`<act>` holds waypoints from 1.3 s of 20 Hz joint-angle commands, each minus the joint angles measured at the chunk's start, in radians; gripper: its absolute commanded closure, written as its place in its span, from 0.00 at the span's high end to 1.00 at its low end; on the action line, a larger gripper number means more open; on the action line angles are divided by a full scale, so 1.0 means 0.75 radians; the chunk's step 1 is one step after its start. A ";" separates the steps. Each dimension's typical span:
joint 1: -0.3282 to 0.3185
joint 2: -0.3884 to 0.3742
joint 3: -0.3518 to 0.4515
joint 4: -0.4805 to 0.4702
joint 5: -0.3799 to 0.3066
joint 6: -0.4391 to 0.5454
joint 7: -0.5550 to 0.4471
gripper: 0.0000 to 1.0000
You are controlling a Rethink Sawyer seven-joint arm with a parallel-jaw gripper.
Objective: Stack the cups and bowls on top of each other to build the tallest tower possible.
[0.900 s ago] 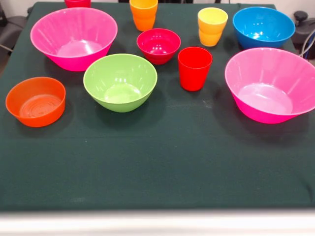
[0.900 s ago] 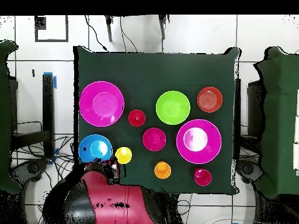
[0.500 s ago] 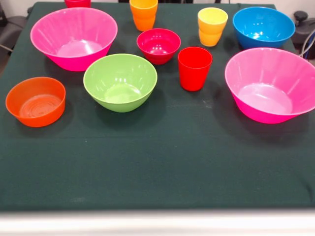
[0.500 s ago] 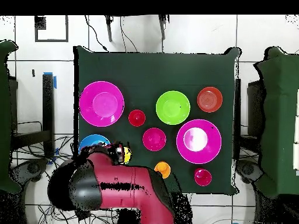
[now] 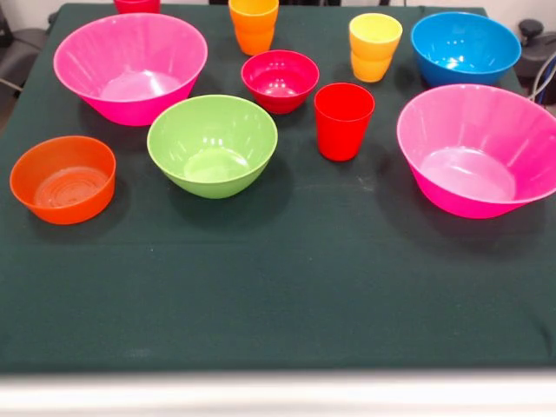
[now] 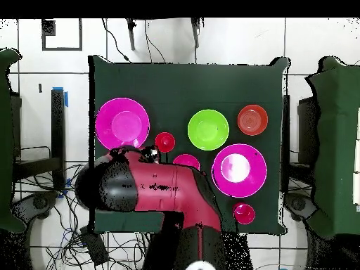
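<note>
Table (image 5: pixel 287 295): dark green cloth, every vessel standing alone on it; no tower begun.
My arm (image 6: pixel 151 186): in the overhead view it lies across my side of the table, hiding the blue bowl, the yellow cup and the orange cup beneath it.
Pink bowls: one (image 5: pixel 130 65) at the far left of the front view, the other (image 5: pixel 479 148) at the right, well apart.
Blue bowl (image 5: pixel 465 45): far right corner, just beside the yellow cup (image 5: pixel 374 45).
Lime-green bowl (image 5: pixel 212 143): mid-table, upright, my likely base.
Orange bowl (image 5: pixel 62 178): near left, alone.
Crimson bowl (image 5: pixel 280 80): between the orange cup (image 5: pixel 254 24) and the red cup (image 5: pixel 343 120).
My gripper (image 6: pixel 145 151): at the arm's tip near the red cup; I cannot tell how my jaws stand, but they hold nothing.
Risk: the cups stand close to their neighbours, so coming down off-centre could knock one over or shove the crimson bowl.
Risk: a narrow cup set on a curved bowl floor could tilt and topple whatever goes on top.
</note>
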 commanded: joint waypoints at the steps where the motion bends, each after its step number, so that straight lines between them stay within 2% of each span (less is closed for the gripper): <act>1: -0.039 0.241 0.085 -0.151 -0.017 0.135 0.133 1.00; 6: -0.079 0.327 0.103 -0.185 -0.015 0.068 0.099 1.00; 11: -0.103 0.382 0.107 -0.241 -0.032 0.076 0.069 1.00; 26: -0.206 0.517 0.179 -0.265 -0.076 -0.079 0.003 1.00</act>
